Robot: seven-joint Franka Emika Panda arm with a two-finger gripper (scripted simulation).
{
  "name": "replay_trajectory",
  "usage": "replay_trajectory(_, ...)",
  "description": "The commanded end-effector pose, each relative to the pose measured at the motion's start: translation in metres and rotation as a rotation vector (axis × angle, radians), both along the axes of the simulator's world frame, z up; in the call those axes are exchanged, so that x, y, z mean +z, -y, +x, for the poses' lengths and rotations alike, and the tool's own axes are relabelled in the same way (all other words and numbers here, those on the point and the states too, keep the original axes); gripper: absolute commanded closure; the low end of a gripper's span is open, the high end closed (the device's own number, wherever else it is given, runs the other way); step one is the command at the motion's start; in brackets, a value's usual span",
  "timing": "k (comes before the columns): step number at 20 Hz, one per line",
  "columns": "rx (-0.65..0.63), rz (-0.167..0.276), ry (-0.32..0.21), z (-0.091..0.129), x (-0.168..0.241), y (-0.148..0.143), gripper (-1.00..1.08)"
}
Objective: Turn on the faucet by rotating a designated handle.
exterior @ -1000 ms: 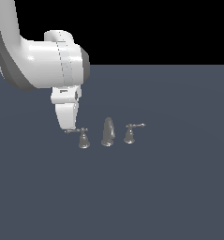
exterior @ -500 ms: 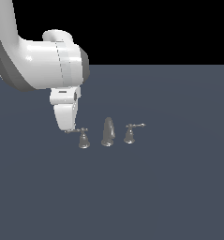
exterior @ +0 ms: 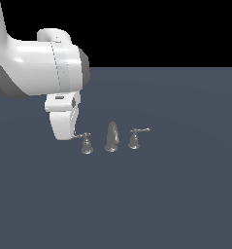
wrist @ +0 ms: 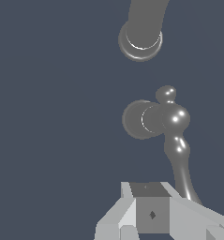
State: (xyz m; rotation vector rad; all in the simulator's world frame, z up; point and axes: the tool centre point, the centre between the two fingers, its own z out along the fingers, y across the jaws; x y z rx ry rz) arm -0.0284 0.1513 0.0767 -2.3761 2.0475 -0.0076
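While only my arm has shifted in the last second, my white gripper (exterior: 73, 136) hangs beside the grey metal lever handle (exterior: 85, 141); its grip I cannot tell, turning not begun.

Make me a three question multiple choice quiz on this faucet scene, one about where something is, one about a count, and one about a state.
1. Where is the spout?
A. between the two lever handles
B. at the exterior view's far right, past both handles
C. lying on its side behind the arm

2. How many lever handles stand on the surface?
A. one
B. two
C. four

3. How does the hand stand to the handle?
A. high above the spout
B. low, at the tip of its lever
C. beside the other handle

Answers: 1 A, the spout rises midway in the row. 2 B, one handle shows on each side of it. 3 B, the wrist view shows the lever running to the hand.
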Motion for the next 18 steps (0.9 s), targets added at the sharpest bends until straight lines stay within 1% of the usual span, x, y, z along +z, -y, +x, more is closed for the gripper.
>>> replay_trajectory(1,0.000,0.000,-0.001,-0.003,0.000,0.001,1.08)
replay_trajectory(14,0.010,-0.001,-0.006,-0.047,0.000,0.013,1.08)
replay_trajectory(15,0.010,-0.001,-0.006,-0.047,0.000,0.013,1.08)
replay_trajectory(16,0.007,0.008,0.006,-0.037,0.000,0.011,1.08)
replay_trajectory(18,0.008,0.006,0.004,-0.041,0.000,0.018,1.08)
